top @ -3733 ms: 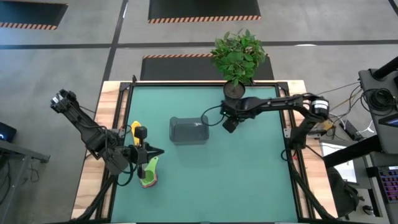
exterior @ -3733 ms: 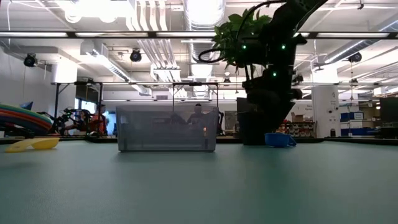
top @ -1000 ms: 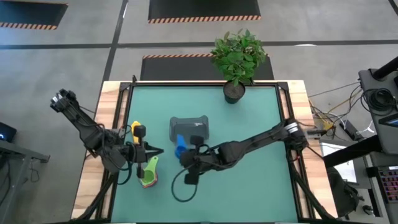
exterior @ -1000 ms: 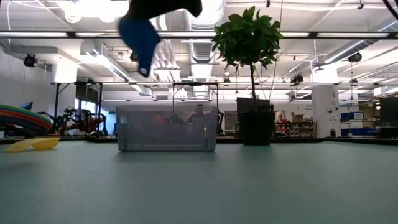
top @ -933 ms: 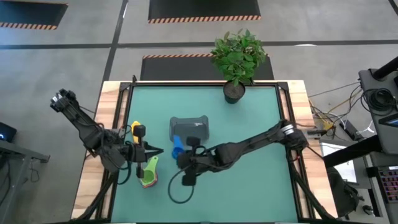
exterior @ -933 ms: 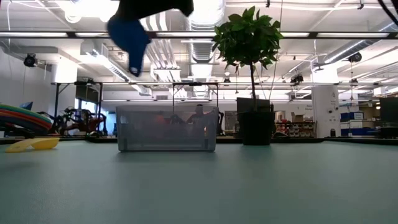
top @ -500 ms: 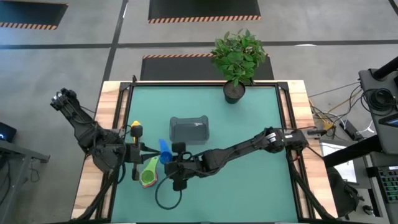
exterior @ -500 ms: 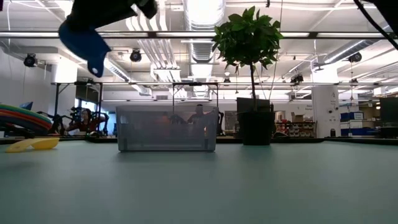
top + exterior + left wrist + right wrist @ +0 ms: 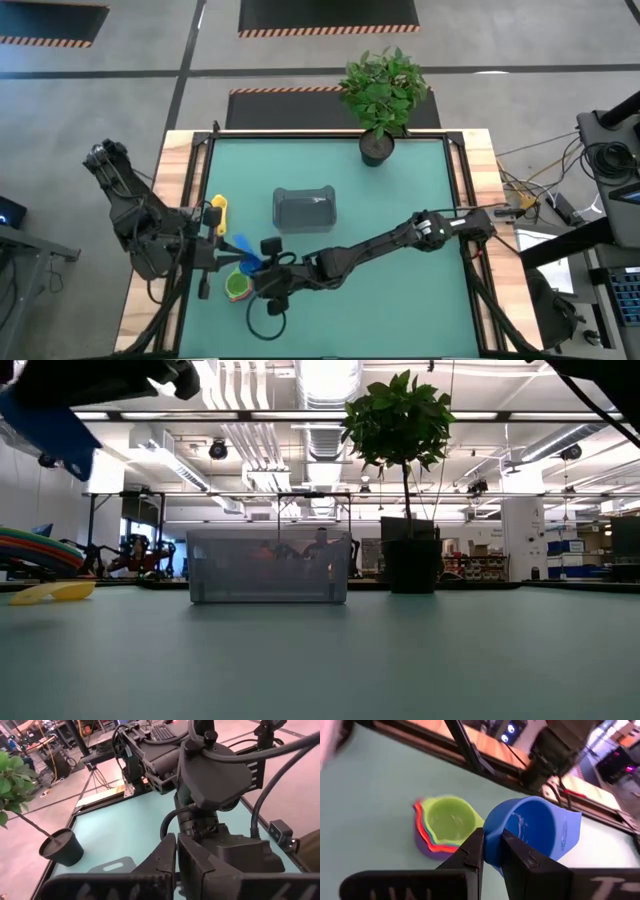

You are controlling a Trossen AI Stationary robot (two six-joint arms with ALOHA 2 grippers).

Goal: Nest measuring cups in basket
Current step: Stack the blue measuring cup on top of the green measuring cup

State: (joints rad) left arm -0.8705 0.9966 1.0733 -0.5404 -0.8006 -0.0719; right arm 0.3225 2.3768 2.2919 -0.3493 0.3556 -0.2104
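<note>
The dark grey basket (image 9: pixel 304 208) stands mid-table. Near the left edge, a stack of nested measuring cups (image 9: pixel 237 287) with a green one on top (image 9: pixel 447 822) rests on the mat. A yellow cup (image 9: pixel 217 208) lies apart, farther back. My right gripper (image 9: pixel 262 258) reaches across the table and is shut on a blue cup (image 9: pixel 243 248), which hangs in the air just beside and above the stack. My left gripper (image 9: pixel 225 262) is shut on nothing and hovers close by, left of the blue cup. My right gripper pinches the blue cup's wall at its rim (image 9: pixel 492 851) between its two fingers. It comes slanting down from the table's right side. The cup is lifted clear and tilted, its opening turned toward the wrist camera, above and beside the green-topped stack.
A black plant pot (image 9: pixel 376 147) with a leafy plant stands at the far edge. The right arm (image 9: pixel 400 238) stretches low across the table in front of the basket. Wooden borders frame the green mat (image 9: pixel 400 300).
My right gripper has carried the blue cup from beside the basket toward the table's left and near edges, still in the air, to a spot by the stack. My left arm has drawn back toward the left and near edges.
</note>
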